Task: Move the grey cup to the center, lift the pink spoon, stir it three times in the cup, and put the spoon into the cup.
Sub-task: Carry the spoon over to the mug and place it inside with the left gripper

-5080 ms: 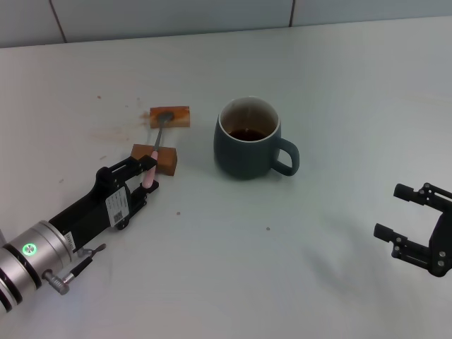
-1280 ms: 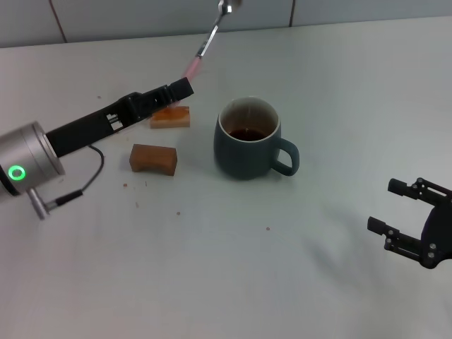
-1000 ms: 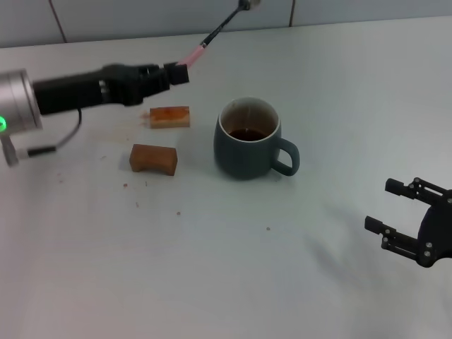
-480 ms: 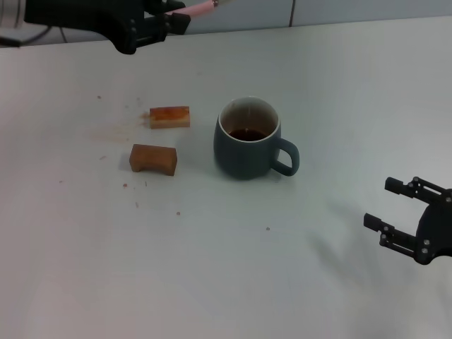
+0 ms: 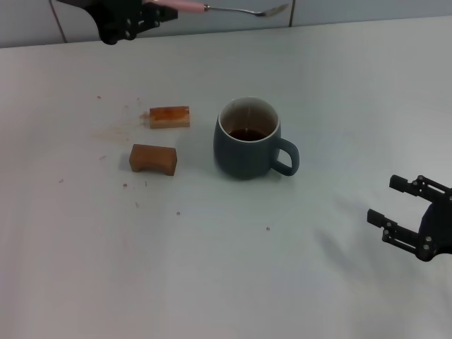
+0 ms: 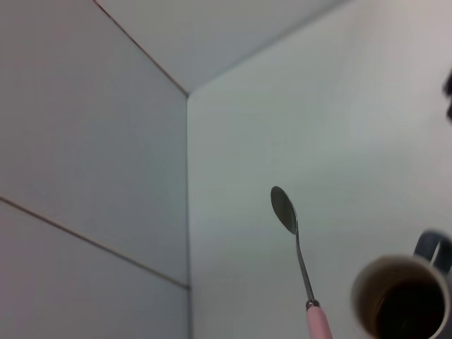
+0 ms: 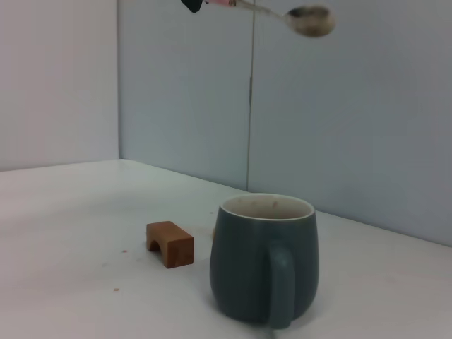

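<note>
A: Where's the spoon (image 5: pixel 226 9)?

B: High up, toward 11 o'clock from the cup (image 5: pixel 246 138). The left pincer (image 5: pixel 145 12) is clamped on the pink handle, and the shaft runs nearly level with the bowl pointing toward 3 o'clock, well above the tabletop (image 5: pixel 226 282). The left wrist view shows the bowl out ahead and the cup's mouth off to one side of it.

A: And the cup?

B: Upright about mid-tabletop, handle toward 4 o'clock, dark liquid and stains inside. That placement looks done to me. 2 brown blocks (image 5: pixel 162 138) sit at its 9 and 10 o'clock, well apart from it.

A: So the step is getting the spoon in to stir?

B: That's my reading. To do it well, tip the spoon bowl-down first, since a level shaft would only knock the rim. Then bring it over the cup's mouth and lower straight in, keeping the neck off the rim. Make 3 small circles inside the wall; wide ones could drag or tip the cup, as nothing is holding it.

A: The right arm?

B: The right pincer (image 5: pixel 400 212) is idle at 4 o'clock from the cup, near the tabletop, fingers apart and holding nothing.
</note>
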`<state>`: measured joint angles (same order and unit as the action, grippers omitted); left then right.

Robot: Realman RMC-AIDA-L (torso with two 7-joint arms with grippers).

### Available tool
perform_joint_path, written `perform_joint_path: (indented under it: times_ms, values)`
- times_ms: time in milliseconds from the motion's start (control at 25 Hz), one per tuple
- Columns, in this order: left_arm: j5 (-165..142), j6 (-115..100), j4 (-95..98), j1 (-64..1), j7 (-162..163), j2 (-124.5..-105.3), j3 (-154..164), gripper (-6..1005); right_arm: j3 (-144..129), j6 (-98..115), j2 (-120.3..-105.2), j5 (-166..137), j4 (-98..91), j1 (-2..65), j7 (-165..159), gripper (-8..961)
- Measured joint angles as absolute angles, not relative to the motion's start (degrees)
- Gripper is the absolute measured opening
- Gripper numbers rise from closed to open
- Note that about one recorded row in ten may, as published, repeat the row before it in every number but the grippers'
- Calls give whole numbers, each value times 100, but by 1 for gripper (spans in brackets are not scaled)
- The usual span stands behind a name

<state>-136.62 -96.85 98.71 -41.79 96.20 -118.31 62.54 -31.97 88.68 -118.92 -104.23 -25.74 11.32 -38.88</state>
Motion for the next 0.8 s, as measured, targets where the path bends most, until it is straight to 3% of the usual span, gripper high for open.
perform_joint_path:
  times_ms: [320, 400, 800]
  values:
    - [-14398, -8903, 10921, -3594, 9544, -11835, 7665, 156, -3065, 8860, -11892, -10423, -2520, 1083, -3891, 703]
    - [-14897, -8317, 11341, -3135, 9399, -11840, 8649, 157, -3061, 8859, -11887, -10424, -2517, 1069, -3892, 702]
    - [-16114, -7803, 11669, -2605, 9290, -11853, 10187, 162, -3058, 8859, -11875, -10430, -2519, 1059, -3876, 702]
